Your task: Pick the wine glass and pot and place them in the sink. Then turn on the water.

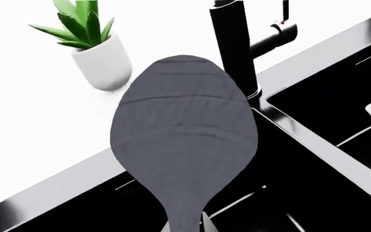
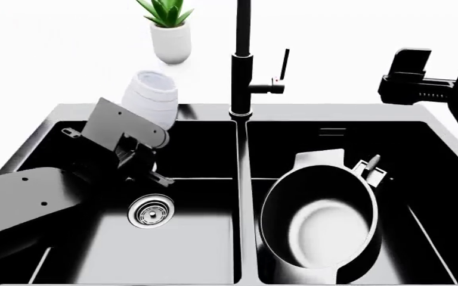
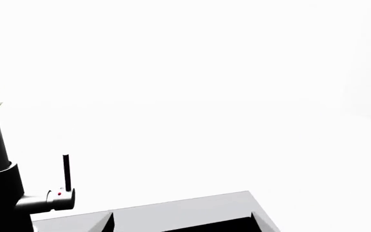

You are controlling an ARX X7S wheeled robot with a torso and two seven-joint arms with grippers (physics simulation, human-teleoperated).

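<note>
The left gripper [image 2: 151, 159] is closed on the stem of the wine glass [image 2: 151, 95], with the fingers hidden under the glass in the left wrist view, so only the pinch at the stem shows there. From the fingers the glass runs away and upward, its long axis tilted toward the back edge of the sink [image 2: 241, 156], bowl leading and rim pointing to the rear. It hangs above the back of the left basin, its bowl reaching over the steel rim near the faucet [image 2: 242, 65], and is not yet set down. To place it, the move I judge needed is a descent toward the drain [image 2: 150, 211] of that basin. The pot [image 2: 319, 221] already lies in the right basin, leaning, its pale inner base facing up. The right gripper [image 2: 404, 76] hovers over the worktop beyond the sink's back right corner, nearer the faucet lever [image 2: 283, 67] than the left; whether its fingers are spread I cannot tell. A white plant pot [image 2: 170, 42] stands behind on the worktop. No brand, label or legible writing shows anywhere.
</note>
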